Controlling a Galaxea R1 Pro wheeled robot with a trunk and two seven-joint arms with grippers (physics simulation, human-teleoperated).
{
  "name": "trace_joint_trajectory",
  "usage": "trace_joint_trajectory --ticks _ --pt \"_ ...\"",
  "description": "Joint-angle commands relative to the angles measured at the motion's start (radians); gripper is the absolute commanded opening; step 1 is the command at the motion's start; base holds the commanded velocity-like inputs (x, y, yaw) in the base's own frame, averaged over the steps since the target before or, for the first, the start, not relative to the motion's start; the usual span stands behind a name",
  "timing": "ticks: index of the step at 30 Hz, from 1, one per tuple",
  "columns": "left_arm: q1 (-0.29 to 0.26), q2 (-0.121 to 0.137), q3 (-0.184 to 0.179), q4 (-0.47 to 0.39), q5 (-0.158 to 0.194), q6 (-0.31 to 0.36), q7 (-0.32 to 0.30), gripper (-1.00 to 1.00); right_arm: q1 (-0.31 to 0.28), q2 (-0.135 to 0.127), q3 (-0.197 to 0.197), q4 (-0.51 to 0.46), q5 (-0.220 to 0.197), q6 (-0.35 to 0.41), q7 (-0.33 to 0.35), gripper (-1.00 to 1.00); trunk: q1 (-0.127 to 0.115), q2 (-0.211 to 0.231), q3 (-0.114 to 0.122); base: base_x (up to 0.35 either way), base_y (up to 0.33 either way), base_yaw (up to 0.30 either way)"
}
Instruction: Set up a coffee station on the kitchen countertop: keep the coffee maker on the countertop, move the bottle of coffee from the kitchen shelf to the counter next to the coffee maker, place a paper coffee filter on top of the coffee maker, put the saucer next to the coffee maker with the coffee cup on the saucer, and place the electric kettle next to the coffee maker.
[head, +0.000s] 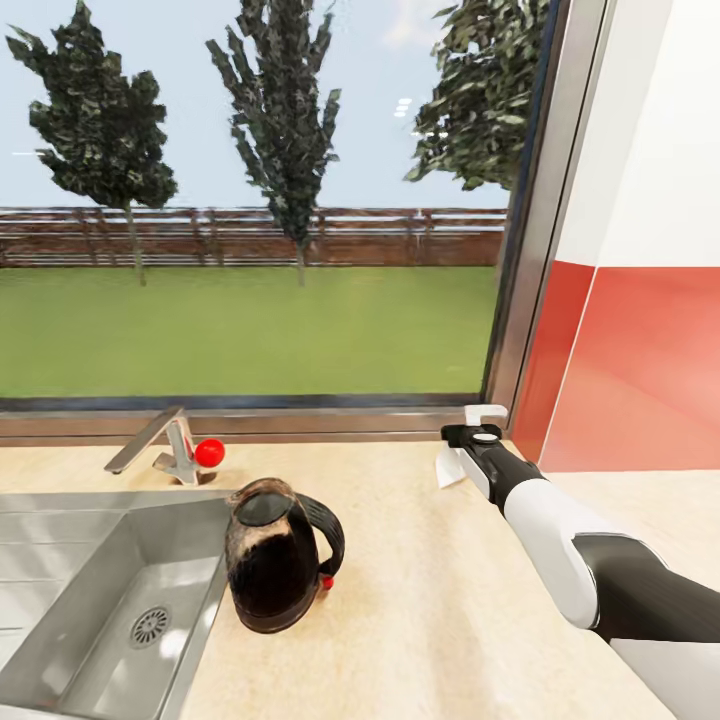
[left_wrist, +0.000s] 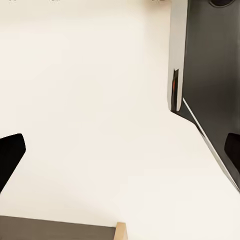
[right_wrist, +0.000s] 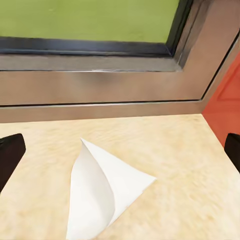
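1. The electric kettle (head: 280, 556) stands nearest on the kitchen countertop (head: 440, 610), just beside the sink (head: 90, 600), its glass hard to make out.
2. Farther back, the right gripper (head: 462, 452) hovers jaws apart over the paper coffee filter (right_wrist: 102, 192), which lies flat and is half hidden in the head view.
3. Behind are the faucet (head: 165, 450) and window (head: 250, 200).
4. The left gripper (left_wrist: 120, 150) is spread open too, over a pale surface.

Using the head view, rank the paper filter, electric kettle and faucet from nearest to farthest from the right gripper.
1. Paper filter: on the counter right beside the right gripper.
2. Electric kettle: by the sink.
3. Faucet: behind the sink.
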Motion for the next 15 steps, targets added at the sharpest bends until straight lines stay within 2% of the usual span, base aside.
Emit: trace_joint_trajectory --ticks 1,8,15 --pt "-0.001 0.000 -0.008 0.001 0.001 0.001 0.002 1.00 0.000 0.000 -0.003 -0.002 0.010 0.008 -0.002 1.00 0.000 -0.001 -0.001 0.025 0.000 0.000" --pt "-0.001 0.001 -0.007 0.001 0.001 0.001 0.002 1.00 -0.001 0.001 -0.003 -0.001 0.009 0.008 -0.002 1.00 0.000 -0.001 -0.001 0.009 0.000 0.000" --pt "-0.001 0.001 -0.006 0.001 0.002 0.001 0.003 1.00 -0.001 0.001 -0.004 0.000 0.007 0.006 -0.003 1.00 0.000 -0.001 -0.001 0.083 0.000 0.000"
